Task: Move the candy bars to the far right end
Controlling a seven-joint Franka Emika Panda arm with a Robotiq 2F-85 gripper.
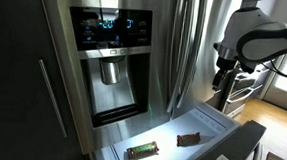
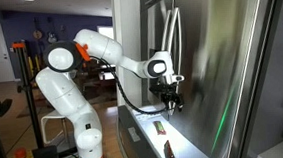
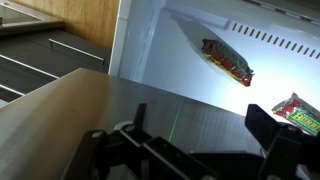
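The candy bars (image 1: pixel 188 140) lie flat on the pale panel (image 1: pixel 209 122) below the fridge door. The greenish candy bar (image 1: pixel 142 150) is toward the near end and the reddish-brown candy bar (image 1: pixel 188 140) sits a little farther along, the two apart and neither at the far right end (image 1: pixel 221 115) by the dark rim. No candy bar has been picked up yet, so the step in hand looks like the approach to a first grasp. It would likely go best if the arm comes down straight over one candy bar and turns the wrist so the fingers span its narrow width, then gets low enough to catch the thin wrapper without scraping the panel. The reddish-brown candy bar seems the easier start, being nearer the goal end. A flat candy bar may slip or tilt, so a slow, centred close is wise. The gripper (image 2: pixel 170 104) hangs above the panel with its jaws spread wide. It holds nothing and touches neither candy bar.
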